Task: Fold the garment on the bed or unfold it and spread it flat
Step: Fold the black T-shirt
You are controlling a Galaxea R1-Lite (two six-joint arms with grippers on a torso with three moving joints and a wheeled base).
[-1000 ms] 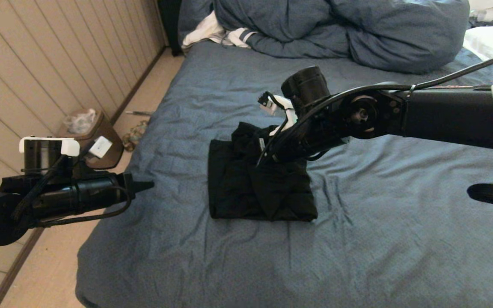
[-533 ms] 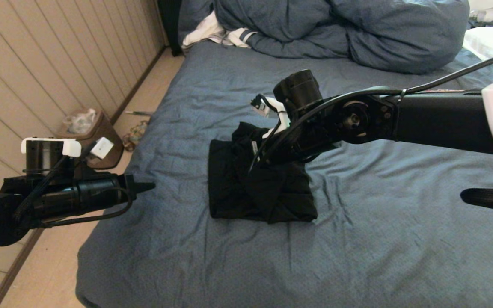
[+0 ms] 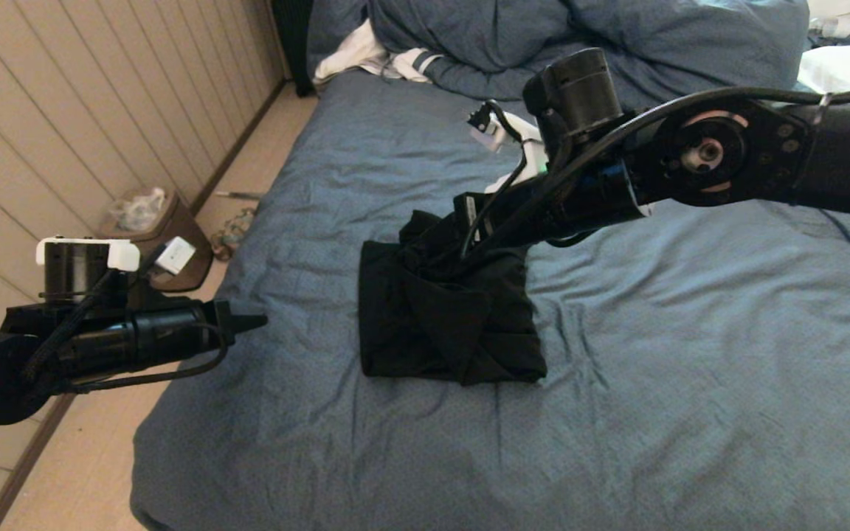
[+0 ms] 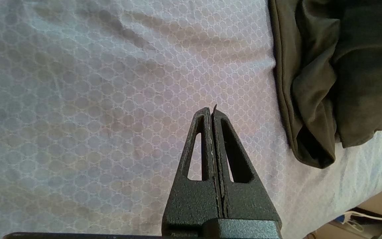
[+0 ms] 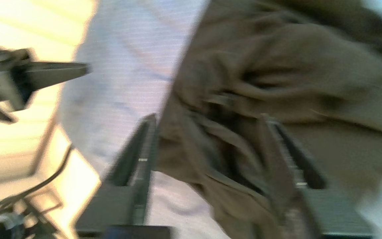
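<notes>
Bedding sets the stage: the bed (image 3: 690,354), under its wrinkled blue-grey sheet, is far larger than anything on it, and every place below is given from the garment (image 3: 447,324). That black garment lies near the middle of the mattress as a compact folded block, its near and left edges fairly straight, its far edge bunched into a raised heap. Wide bare sheet lies on the near side of the garment and to its right, so there is ample room to sweep an arm or drag cloth that way. Left of the garment the sheet runs a shorter way to the mattress edge, with floor beyond. Far beyond the garment a bunched duvet (image 3: 587,51) lies well apart.

The right gripper (image 5: 207,146) hangs over the garment's bunched far part, jaws spread with cloth seen between them but none pinched; it holds nothing. Judging by the tidy block, the fold looks nearly complete, and the step in hand is likely tidying that heap. A good move would come down on one loose layer only, near its edge, then smooth toward the open sheet to the right.

The left gripper (image 4: 212,113) is parked left of the garment, fingers pressed together and empty, over bare sheet near the mattress edge.
</notes>
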